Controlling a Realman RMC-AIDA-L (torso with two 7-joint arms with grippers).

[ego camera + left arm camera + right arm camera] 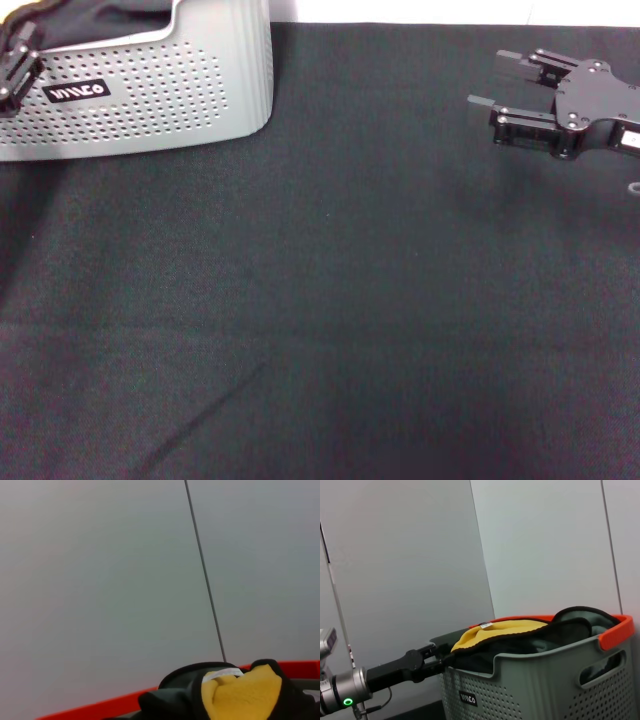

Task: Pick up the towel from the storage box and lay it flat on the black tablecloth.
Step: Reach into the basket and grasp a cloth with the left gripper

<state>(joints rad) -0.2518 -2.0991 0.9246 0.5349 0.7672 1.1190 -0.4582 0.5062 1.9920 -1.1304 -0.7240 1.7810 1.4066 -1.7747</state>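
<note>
The light grey storage box [150, 90] stands at the far left on the black tablecloth [320, 300]. In the right wrist view the box [530, 680] has an orange rim, and the towel [495, 630], yellow face up with black trim and a white tag, lies on top of its contents. My left gripper [442, 659] reaches the box's rim from outside and is shut on the towel's near edge. In the head view the left gripper [15, 65] sits at the box's left end. The left wrist view shows the bunched towel [240, 690] close up. My right gripper [497, 80] hovers open at the far right, holding nothing.
Dark fabric [100, 20] also fills the box under and behind the towel. A plain grey wall [545, 545] stands behind the table. The tablecloth stretches wide between the box and the right arm [600, 115].
</note>
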